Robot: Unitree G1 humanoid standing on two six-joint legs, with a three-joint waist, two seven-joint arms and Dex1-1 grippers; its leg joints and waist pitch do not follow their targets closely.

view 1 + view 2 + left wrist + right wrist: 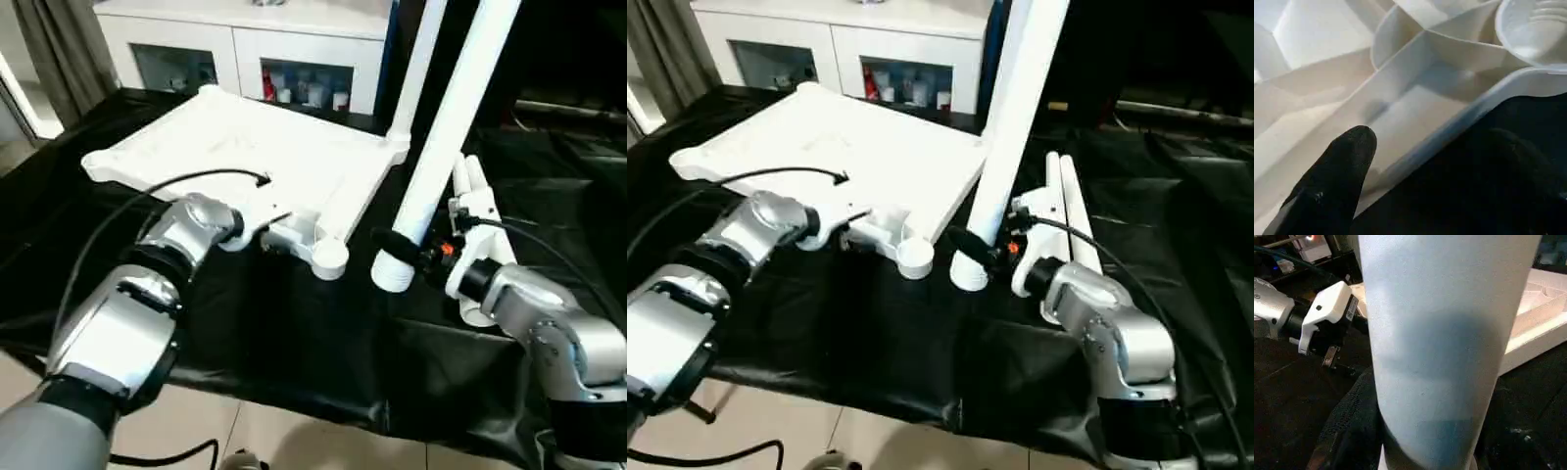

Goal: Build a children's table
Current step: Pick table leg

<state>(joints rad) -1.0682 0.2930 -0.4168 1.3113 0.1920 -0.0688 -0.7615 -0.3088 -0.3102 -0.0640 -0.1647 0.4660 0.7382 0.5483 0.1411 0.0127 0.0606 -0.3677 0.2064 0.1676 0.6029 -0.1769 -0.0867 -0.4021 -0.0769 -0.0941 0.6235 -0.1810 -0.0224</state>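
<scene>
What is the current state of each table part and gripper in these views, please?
tabletop: upside down on the black table, near corner socket empty.
held leg: tilted, threaded end low beside that socket, not inserted.
far leg: upright in far corner.
spare legs: lying flat.
right gripper: gripping held leg.
left gripper: at tabletop's near edge.

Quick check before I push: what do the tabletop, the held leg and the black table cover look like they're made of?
Tabletop: seemingly moulded white plastic, matte, judging by the thin ribs and round socket underneath.
Leg in the right gripper: smooth white tube, likely plastic, with a ridged end.
Cover: black sheet with wrinkles and soft sheen, probably fabric or thin plastic; hard to say which.
</scene>
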